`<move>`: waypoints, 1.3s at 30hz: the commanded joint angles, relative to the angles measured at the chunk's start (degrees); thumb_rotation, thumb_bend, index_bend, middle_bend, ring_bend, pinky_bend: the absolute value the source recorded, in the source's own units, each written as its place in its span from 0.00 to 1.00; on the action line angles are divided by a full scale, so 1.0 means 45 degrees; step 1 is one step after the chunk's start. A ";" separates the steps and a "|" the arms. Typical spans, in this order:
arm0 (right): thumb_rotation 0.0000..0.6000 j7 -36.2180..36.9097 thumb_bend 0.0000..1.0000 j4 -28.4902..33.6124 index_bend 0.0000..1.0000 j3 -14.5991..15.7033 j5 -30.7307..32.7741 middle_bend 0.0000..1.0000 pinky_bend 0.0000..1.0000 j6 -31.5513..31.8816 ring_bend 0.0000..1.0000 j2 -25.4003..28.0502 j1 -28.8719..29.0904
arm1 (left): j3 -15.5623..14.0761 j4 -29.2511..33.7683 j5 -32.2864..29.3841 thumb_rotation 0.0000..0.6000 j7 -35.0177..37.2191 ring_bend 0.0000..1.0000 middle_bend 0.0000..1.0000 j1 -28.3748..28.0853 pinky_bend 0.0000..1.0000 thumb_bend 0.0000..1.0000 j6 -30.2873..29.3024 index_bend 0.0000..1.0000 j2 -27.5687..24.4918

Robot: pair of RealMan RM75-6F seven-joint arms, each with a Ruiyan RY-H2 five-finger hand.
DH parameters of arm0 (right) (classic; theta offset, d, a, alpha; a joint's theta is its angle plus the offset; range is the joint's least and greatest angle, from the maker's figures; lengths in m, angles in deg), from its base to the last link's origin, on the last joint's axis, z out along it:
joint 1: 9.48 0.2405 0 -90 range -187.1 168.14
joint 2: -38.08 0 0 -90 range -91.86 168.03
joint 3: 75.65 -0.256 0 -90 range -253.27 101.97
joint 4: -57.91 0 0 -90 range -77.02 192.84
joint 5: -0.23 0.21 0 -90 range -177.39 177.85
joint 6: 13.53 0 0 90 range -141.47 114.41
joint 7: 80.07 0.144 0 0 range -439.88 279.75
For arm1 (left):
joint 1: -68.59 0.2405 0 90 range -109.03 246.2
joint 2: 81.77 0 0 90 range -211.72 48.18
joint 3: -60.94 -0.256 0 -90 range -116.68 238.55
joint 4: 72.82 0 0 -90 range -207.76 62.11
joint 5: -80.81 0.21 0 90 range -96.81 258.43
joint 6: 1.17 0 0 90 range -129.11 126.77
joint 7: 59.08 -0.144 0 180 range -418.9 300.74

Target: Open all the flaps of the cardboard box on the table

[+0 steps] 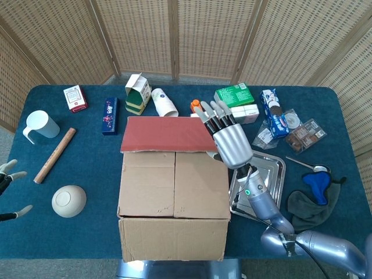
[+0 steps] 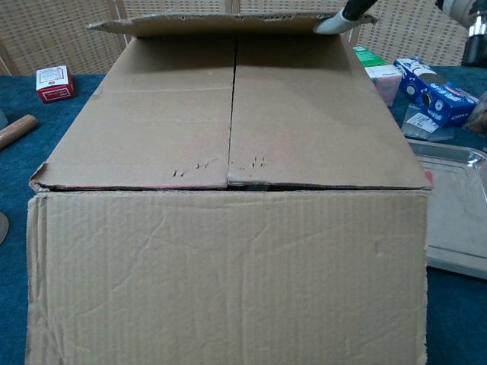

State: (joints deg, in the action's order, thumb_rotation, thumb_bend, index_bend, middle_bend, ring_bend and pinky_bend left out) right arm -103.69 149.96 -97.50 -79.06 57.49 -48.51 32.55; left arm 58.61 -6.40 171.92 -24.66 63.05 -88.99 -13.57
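My right hand (image 1: 231, 142) is up at the far right corner of the cardboard box (image 1: 173, 195), its fingers (image 1: 212, 116) stretched out straight and side by side over the edge of the red flap (image 1: 165, 134). From the chest view a pale fingertip (image 2: 332, 23) sits under that flap's (image 2: 228, 23) right end, and the flap is tilted up off the box top. I'm gripping nothing; the flap just rests against my fingers.

The box sits in the middle of the blue table (image 1: 93, 174), its front face toward me. The two inner flaps (image 2: 232, 122) lie flat and closed, meeting along a centre seam. The near flap hangs down over the box's front.

My left hand (image 1: 9, 186) is way out at the left edge of the table, only partly in frame, fingertips apart and holding nothing, well away from the box.

Just right of the box, under my right forearm, lies the metal tray (image 1: 268, 180). To the left there's a white bowl (image 1: 68, 200), a wooden rolling pin (image 1: 54, 155) and a pale blue mug (image 1: 39, 125). Behind the box: a green carton (image 1: 234, 95) and a paper cup (image 1: 164, 103) on its side.
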 commanded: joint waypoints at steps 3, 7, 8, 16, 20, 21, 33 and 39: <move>1.00 -0.0485 0.15 0.0188 0.00 -0.0775 0.0557 0.00 0.10 -0.0021 0.00 0.0197 0.0466 | 0.0013 0.0030 0.0029 1.00 -0.0024 0.07 0.00 0.0010 0.20 0.39 -0.0022 0.21 -0.0017; 1.00 -0.1368 0.15 0.0271 0.00 -0.1940 0.1638 0.00 0.10 -0.0465 0.00 0.0495 0.1347 | 0.0035 0.0099 0.0044 1.00 -0.0007 0.08 0.00 0.0050 0.20 0.39 -0.0086 0.21 -0.0069; 1.00 -0.1599 0.15 0.0236 0.00 -0.2063 0.1821 0.00 0.10 -0.0470 0.00 0.0499 0.1485 | 0.0037 0.0106 0.0048 1.00 -0.0007 0.08 0.00 0.0056 0.20 0.39 -0.0091 0.21 -0.0076; 1.00 -0.2375 0.15 -0.1686 0.00 -0.2551 0.2390 0.00 0.10 -0.0126 0.00 -0.0354 0.2846 | 0.0074 0.0186 0.0084 1.00 0.0080 0.08 0.00 0.0113 0.20 0.39 -0.0205 0.21 -0.0167; 1.00 -0.2502 0.12 -0.3013 0.00 -0.2373 0.2634 0.00 0.10 -0.0281 0.00 -0.0910 0.3437 | 0.0125 0.0218 0.0021 1.00 0.0164 0.08 0.00 0.0185 0.20 0.39 -0.0288 0.21 -0.0237; 1.00 -0.2508 0.11 -0.3326 0.00 -0.2335 0.2650 0.00 0.10 -0.0299 0.00 -0.1034 0.3566 | 0.0130 0.0212 0.0016 1.00 0.0184 0.08 0.00 0.0192 0.20 0.39 -0.0289 0.21 -0.0243; 1.00 -0.2554 0.03 -0.6780 0.00 -0.1933 0.2952 0.00 0.10 -0.0876 0.00 -0.2224 0.4948 | 0.0285 0.0032 -0.0227 1.00 0.0366 0.08 0.00 0.0234 0.20 0.39 -0.0157 0.21 -0.0244; 1.00 -0.2588 0.01 -0.8245 0.00 -0.1713 0.3097 0.00 0.10 -0.1186 0.00 -0.2653 0.5367 | 0.0295 -0.0025 -0.0267 1.00 0.0339 0.08 0.00 0.0211 0.20 0.39 0.0000 0.21 -0.0192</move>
State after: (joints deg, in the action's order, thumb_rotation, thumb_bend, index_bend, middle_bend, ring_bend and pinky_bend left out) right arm -115.10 115.39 -105.77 -65.61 53.00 -59.37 55.69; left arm 59.94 -6.50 170.74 -23.11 64.02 -89.01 -14.46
